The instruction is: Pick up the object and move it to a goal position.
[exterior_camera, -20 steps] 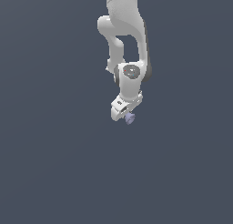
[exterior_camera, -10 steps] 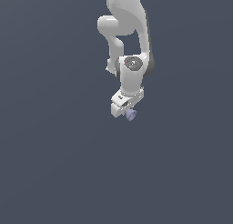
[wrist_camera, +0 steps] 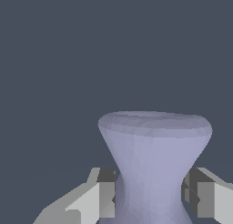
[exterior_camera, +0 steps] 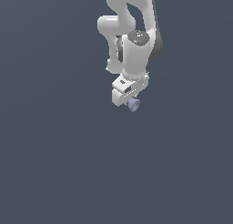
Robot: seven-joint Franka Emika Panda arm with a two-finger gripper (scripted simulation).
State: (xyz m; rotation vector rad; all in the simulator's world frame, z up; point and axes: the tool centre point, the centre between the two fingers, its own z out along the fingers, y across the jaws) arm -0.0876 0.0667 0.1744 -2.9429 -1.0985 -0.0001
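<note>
The object (wrist_camera: 154, 164), a small matte lavender-blue spool-like piece, sits between the two fingers of the gripper (wrist_camera: 152, 198). In the wrist view its narrow waist lies between the grey finger pads (wrist_camera: 107, 191), one on each side, and its wide flared disc end points up in the picture. The pads press against or lie right at the stem, so the gripper is clamped on the object.

No brand, label or writing can be read on the object, on the gripper or on the arm in either view.

The exterior view shows what the wrist view cannot: the white arm (exterior_camera: 132, 41) reaches down from the upper edge of the picture, and the object (exterior_camera: 133, 104) pokes out beneath the white gripper (exterior_camera: 129, 98) as a small lavender knob, much smaller than the gripper. There the fingers themselves are too small to make out. Around them is only a plain dark grey-blue background (exterior_camera: 54, 164), with no visible surface edge. The wrist view, in turn, shows the object's hourglass profile and faceted surface against the same flat background (wrist_camera: 54, 59).
</note>
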